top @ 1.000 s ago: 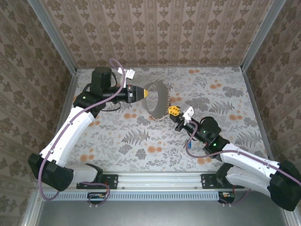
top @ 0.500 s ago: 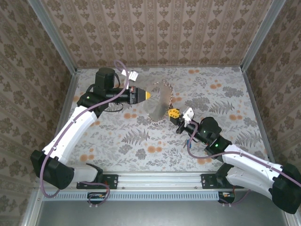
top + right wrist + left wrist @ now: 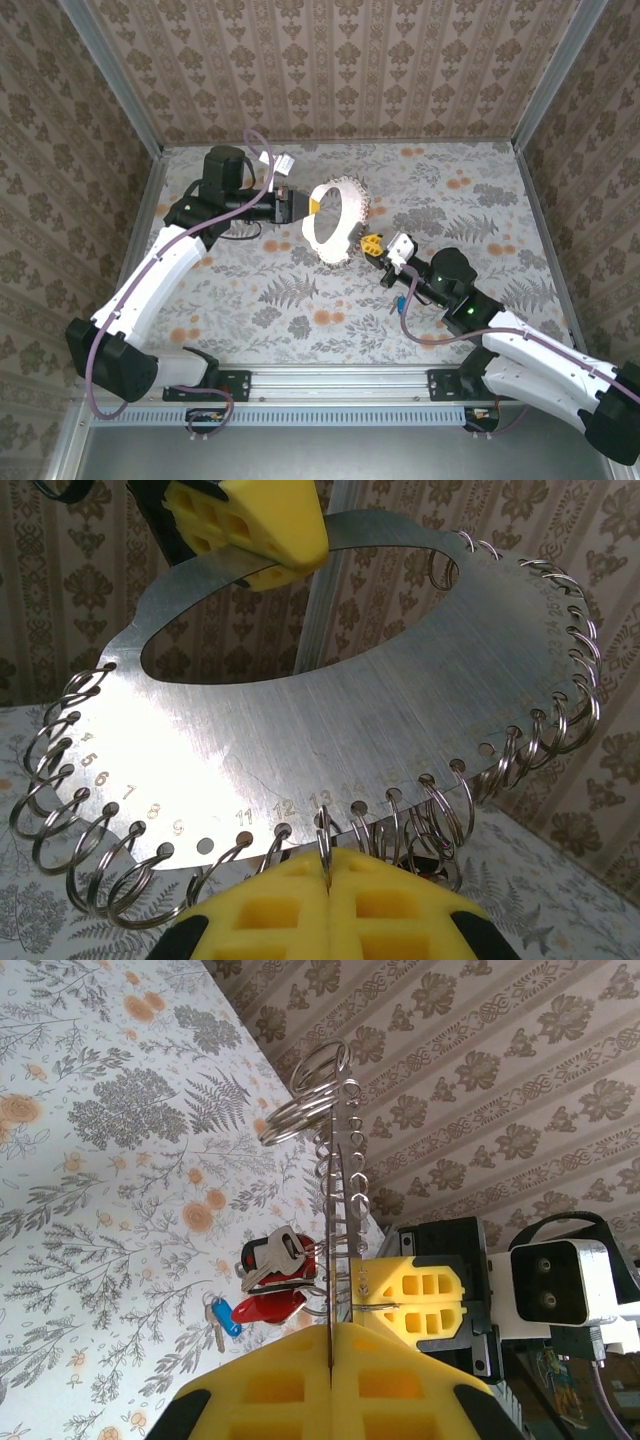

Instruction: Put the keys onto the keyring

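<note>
Here, the keyring is held on edge by the clenched left gripper, and a small ring on its nearer rim is pinched by the right gripper.

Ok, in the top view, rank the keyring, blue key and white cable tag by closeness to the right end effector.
1. Keyring, gripped by the right end effector, on its left.
2. Blue key, on the table, nearer side.
3. White cable tag, by the left arm.
</note>
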Action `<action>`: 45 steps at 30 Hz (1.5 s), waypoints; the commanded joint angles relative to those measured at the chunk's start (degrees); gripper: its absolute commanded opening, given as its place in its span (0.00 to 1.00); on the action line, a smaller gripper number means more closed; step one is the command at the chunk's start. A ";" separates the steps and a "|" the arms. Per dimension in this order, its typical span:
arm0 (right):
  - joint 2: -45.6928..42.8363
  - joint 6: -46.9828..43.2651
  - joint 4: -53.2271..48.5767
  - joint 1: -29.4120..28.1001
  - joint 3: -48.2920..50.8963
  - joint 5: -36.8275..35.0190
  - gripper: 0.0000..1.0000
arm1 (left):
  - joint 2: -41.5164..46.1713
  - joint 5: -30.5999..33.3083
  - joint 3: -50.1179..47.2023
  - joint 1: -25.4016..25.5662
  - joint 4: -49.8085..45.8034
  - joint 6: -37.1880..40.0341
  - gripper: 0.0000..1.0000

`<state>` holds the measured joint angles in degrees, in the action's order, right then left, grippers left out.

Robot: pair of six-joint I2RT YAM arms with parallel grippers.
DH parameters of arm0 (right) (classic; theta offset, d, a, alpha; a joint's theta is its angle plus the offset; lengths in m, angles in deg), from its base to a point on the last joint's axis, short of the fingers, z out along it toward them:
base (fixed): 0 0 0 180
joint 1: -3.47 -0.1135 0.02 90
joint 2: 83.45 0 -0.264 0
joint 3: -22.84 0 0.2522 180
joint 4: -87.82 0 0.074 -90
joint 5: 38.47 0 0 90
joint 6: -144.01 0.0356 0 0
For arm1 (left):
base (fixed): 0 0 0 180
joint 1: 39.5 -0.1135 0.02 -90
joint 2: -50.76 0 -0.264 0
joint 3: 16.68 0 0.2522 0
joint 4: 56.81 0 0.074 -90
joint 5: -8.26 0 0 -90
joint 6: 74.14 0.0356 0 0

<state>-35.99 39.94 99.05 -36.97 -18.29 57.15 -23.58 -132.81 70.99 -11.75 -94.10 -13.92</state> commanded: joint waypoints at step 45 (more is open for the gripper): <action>25.78 -16.93 -20.28 -0.84 -13.17 -3.32 0.00 | 4.78 36.50 -26.26 -1.20 10.85 4.02 0.42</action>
<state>-12.25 31.03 80.60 -35.95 -29.27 56.19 -22.25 -102.25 45.94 -12.91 -86.56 -12.13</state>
